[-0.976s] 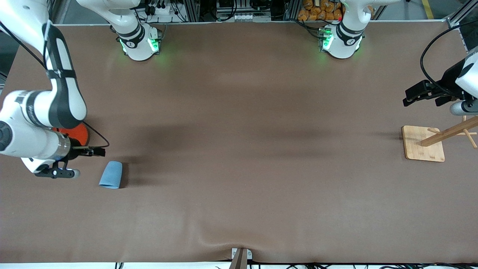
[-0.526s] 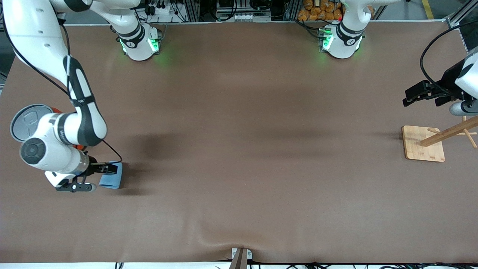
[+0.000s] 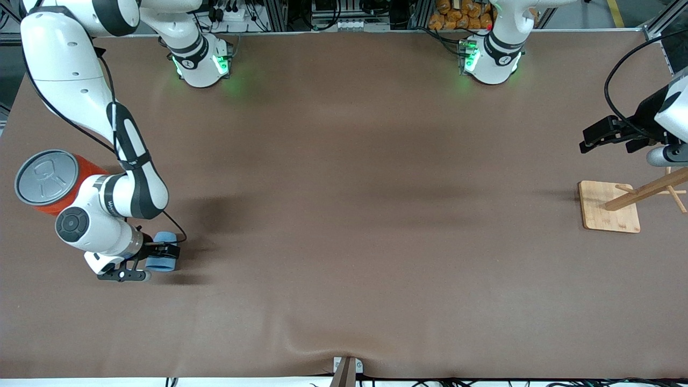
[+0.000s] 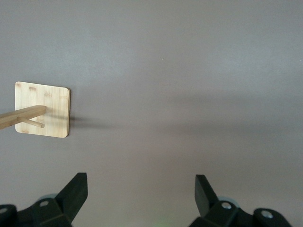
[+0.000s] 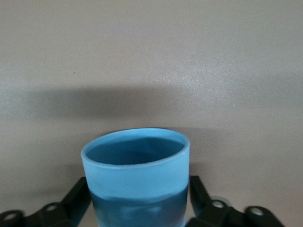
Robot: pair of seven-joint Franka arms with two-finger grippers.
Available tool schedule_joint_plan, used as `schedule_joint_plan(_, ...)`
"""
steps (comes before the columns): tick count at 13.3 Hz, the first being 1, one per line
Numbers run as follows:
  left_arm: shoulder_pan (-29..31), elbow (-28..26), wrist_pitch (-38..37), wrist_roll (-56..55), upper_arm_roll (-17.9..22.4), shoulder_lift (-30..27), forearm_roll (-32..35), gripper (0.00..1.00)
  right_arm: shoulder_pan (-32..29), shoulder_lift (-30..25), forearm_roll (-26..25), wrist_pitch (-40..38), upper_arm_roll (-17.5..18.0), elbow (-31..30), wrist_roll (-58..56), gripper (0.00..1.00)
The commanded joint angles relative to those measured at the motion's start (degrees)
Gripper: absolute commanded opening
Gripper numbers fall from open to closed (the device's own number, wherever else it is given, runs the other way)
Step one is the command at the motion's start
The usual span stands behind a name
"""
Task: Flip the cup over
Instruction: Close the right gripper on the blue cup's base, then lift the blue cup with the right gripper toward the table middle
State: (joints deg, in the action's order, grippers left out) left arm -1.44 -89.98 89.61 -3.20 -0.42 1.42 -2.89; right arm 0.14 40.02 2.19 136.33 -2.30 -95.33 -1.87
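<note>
The light-blue cup (image 3: 161, 263) lies on its side on the brown table near the right arm's end. My right gripper (image 3: 167, 250) reaches straight down over it, its black fingers (image 5: 79, 196) against the cup's two sides. In the right wrist view the cup (image 5: 137, 177) fills the space between the fingers, its darker blue inside showing at the rim. My left gripper (image 3: 588, 138) waits open and empty in the air over the left arm's end of the table; it also shows in the left wrist view (image 4: 141, 189).
A big orange can with a grey lid (image 3: 40, 180) stands close beside my right arm, farther from the front camera than the cup. A wooden peg stand (image 3: 610, 207) sits under my left gripper and shows in the left wrist view (image 4: 42, 109).
My right arm swung from beside the orange can down to the cup and its fingers are starting to close round the cup's sides. The can is now less hidden. The left arm has not moved.
</note>
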Motion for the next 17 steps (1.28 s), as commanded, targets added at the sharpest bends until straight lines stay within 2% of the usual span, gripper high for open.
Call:
schedule_joint_plan(1, -0.1, 0.6, -0.8, 0.4, 0.2, 0.0, 0.0, 1.0, 0.0, 0.2, 1.4, -0.6, 0.1, 0.1, -7.2, 0.41)
schedule_joint_plan(6, 0.0, 0.6, -0.8, 0.4, 0.1, 0.0, 0.0, 1.0, -0.8, -3.1, 1.4, -2.1, 0.2, -0.6, -34.7, 0.39)
schedule_joint_plan(8, 0.0, 0.6, -0.8, 0.4, 0.1, 0.1, 0.0, 1.0, 0.6, -5.6, 1.4, -6.6, 0.9, -0.6, -41.6, 0.36)
schedule_joint_plan(10, 0.0, 0.6, -0.8, 0.4, 0.1, 0.3, 0.0, 1.0, 2.0, -8.3, 1.4, -12.5, 3.3, -0.6, -47.7, 0.36)
schedule_joint_plan(13, -0.1, 0.7, -0.8, 0.3, 0.2, 0.4, 0.0, 1.0, 6.0, -11.1, 1.3, -16.2, 6.8, -0.6, -55.1, 0.36)
schedule_joint_plan(17, 0.0, 0.8, -0.8, 0.3, 0.2, 0.3, 0.0, 1.0, 15.4, -10.9, 1.4, -13.4, 8.5, 0.1, -62.3, 0.37)
